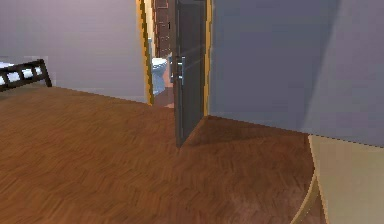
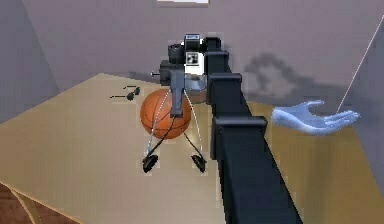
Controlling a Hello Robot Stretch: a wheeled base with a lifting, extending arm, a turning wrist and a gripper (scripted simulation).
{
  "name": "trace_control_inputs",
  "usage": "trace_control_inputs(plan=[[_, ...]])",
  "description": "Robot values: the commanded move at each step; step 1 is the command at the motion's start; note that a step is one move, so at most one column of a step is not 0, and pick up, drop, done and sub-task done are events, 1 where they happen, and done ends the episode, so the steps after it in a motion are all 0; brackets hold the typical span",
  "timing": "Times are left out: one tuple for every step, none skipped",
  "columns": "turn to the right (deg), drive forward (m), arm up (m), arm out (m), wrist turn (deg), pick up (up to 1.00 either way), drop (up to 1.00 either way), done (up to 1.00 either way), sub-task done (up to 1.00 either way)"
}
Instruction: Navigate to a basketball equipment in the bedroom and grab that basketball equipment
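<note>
a robot stands at a tan table [image 2: 60, 130] in a bedroom with grey-blue walls. its dark arm [image 2: 245, 150] reaches out over the table top. an orange basketball [image 2: 165, 113] is near the middle of the table. the gripper [image 2: 174, 163] is right at it, with its dark body above the ball and its two thin fingers [image 2: 150, 160] running down on either side. i cannot tell whether the gripper has hold of the ball, nor whether the ball rests on the table or is lifted off it.

judging by this, the drive to the ball looks finished, since the arm is at it. what seems left is to make the grasp sure and lift the ball clear of the table.

on the table, on the far side of the arm from the ball, lies a pale blue thing [image 2: 315, 117] shaped like a flat hand. a small dark object [image 2: 125, 96], too small to name, lies on the table just beyond the ball. neither touches the ball, so nothing on the table appears to block a lift.

away from the table, across a brown wood floor [image 1: 110, 160], a grey door [image 1: 190, 70] stands ajar, with what looks like a toilet [image 1: 160, 70] in the room behind it. the corner of a dark bed frame [image 1: 25, 72] shows well apart from the table.
</note>
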Motion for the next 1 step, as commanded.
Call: trace_control_inputs(plan=[[0.0,0.0,0.0,0.0,45.0,0.0,0.0,0.0,0.0]])
